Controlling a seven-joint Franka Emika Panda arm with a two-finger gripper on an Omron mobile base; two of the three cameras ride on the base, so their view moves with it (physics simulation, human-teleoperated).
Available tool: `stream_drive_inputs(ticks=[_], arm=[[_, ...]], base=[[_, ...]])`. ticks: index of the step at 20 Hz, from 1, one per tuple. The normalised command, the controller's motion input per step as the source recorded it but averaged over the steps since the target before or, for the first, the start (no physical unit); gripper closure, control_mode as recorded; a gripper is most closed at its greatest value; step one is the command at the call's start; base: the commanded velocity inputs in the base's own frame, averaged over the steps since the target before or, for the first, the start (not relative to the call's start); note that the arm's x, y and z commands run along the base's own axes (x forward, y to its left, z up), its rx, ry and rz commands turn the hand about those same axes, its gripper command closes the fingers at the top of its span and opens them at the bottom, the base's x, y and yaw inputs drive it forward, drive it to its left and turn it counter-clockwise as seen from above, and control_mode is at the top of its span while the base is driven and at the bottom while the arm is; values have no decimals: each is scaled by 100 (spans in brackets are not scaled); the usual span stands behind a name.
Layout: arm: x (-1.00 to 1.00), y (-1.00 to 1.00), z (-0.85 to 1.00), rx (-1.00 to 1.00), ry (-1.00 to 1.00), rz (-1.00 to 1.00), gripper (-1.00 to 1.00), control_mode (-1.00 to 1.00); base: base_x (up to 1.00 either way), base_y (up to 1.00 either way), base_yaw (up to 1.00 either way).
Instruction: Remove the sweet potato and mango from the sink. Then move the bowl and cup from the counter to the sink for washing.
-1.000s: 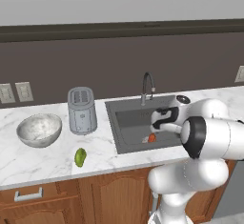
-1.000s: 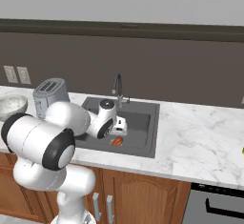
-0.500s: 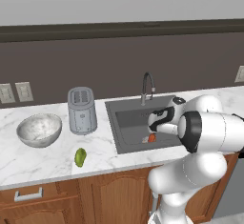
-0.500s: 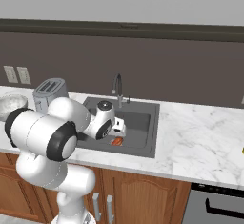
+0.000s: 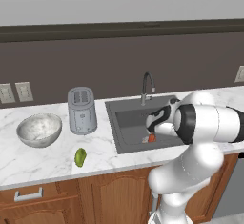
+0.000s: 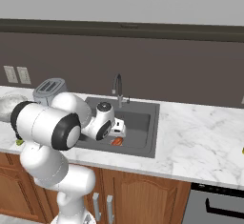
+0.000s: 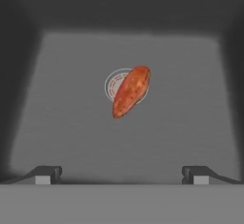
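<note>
Gripper [image 7: 122,175] hanging inside the sink [image 5: 125,116], jaws wide w/ nothing in them, sweet potato [image 7: 130,91] lying slantwise on the drain just ahead, so I'd say drop straight down and pinch across its narrow width, not lengthwise.

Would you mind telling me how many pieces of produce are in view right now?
2. The sweet potato lies on the sink floor over the drain; the mango sits on the counter before the toaster.
</note>
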Motion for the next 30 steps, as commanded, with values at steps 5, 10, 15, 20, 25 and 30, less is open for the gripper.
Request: stream_drive_inputs(ticks=[5, 10, 15, 20, 25, 30], arm=[[11, 0, -13, -3, 0, 0, -100, -100], [11, 0, -14, -1, 0, 0, -100, -100], [7, 0, -14, 0, 0, 0, -100, -100], [6, 0, -14, 0, 0, 0, -100, -100], [8, 0, -14, 0, 0, 0, -100, -100], [10, -1, -15, 0, 0, 0, -100, -100]], base=[[0, 0, 0], [0, 0, 0], [0, 0, 0], [0, 0, 0], [0, 0, 0], [0, 0, 0]])
